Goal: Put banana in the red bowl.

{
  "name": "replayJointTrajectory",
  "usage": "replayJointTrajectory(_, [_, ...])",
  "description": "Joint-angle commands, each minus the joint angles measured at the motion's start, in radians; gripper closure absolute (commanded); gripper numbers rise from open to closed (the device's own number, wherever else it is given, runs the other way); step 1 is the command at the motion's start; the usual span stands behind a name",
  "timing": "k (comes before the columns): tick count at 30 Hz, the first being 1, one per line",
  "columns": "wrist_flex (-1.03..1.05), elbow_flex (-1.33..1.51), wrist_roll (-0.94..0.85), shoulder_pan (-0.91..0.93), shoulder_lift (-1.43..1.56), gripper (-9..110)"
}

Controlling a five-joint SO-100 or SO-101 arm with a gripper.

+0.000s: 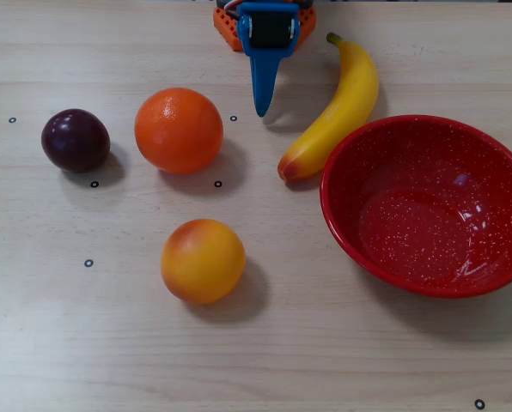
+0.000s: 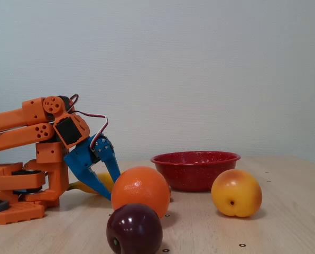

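We have not started: the banana (image 1: pixel 337 108) lies on the counter (image 1: pixel 325 343) just beside the empty red bowl (image 1: pixel 428 206). Our gripper (image 1: pixel 260 110) hangs near it, slightly parted and holding nothing.

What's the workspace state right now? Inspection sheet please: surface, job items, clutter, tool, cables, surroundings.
Surface: light wood-grain table with small black ring markers; no spills seen.
Job's things: banana lies on the table, its blunt tip next to the rim of the red bowl; the bowl is empty.
Clutter: orange, dark plum, yellow-orange fruit, all apart from each other in the overhead view.
Tool: blue tool pointing down near the table, slightly open, holding nothing, beside the banana.
Cables: red and white wires looped at the wrist.
Surroundings: plain pale wall.
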Motion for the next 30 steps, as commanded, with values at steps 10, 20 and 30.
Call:
replayJointTrajectory(10, [0.008,-0.1,-0.173,-0.029,-0.115,101])
replayJointTrajectory(20, [-0.011,-0.227,-0.284,-0.046,-0.222,102])
replayJointTrajectory(30, [0.015,-0.391,-0.459,-0.057,-0.353,102])
